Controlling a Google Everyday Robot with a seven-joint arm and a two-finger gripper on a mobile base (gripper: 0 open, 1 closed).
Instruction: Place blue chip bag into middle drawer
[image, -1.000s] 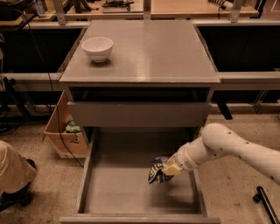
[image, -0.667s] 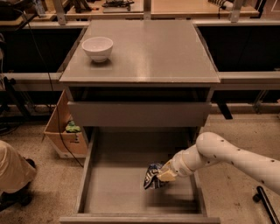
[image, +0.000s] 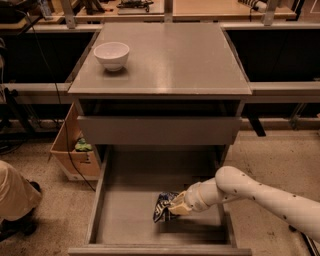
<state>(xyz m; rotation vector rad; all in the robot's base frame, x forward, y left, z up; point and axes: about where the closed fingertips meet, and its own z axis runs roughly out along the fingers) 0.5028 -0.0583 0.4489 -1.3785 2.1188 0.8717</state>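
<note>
Reaching from the right into the open middle drawer (image: 127, 200) with the gripper (image: 177, 204), starting to loosen on the right edge of the blue chip bag (image: 163, 206). Holding the bag crumpled and roughly upright over the middle of the drawer floor, toward the front rim and well inside the side walls. Cannot tell whether touching the floor or hanging just above it, though shadowed close beneath.

Judged well along: drawer standing wide open, bag in the grip and already within the drawer's bounds. Left to do, by the look of it: lowering the last bit if any remains, letting go fully, and drawing the arm (image: 260, 192) back out over the right wall without dragging the bag along.

Around the work: a white bowl (image: 111, 54) on the rear left of the cabinet top (image: 170, 60), well apart from the bag. An upper drawer front (image: 160, 130), plain and flat, overhanging only the back of the open drawer, not the spot under the bag. A cardboard box (image: 72, 157) on the ground left of the cabinet, with something green inside. A person's tan trouser leg (image: 15, 192) at the left edge, clear of the drawer. No obstacle seen beneath the bag or along the arm's way out, apart from the low right wall itself.
</note>
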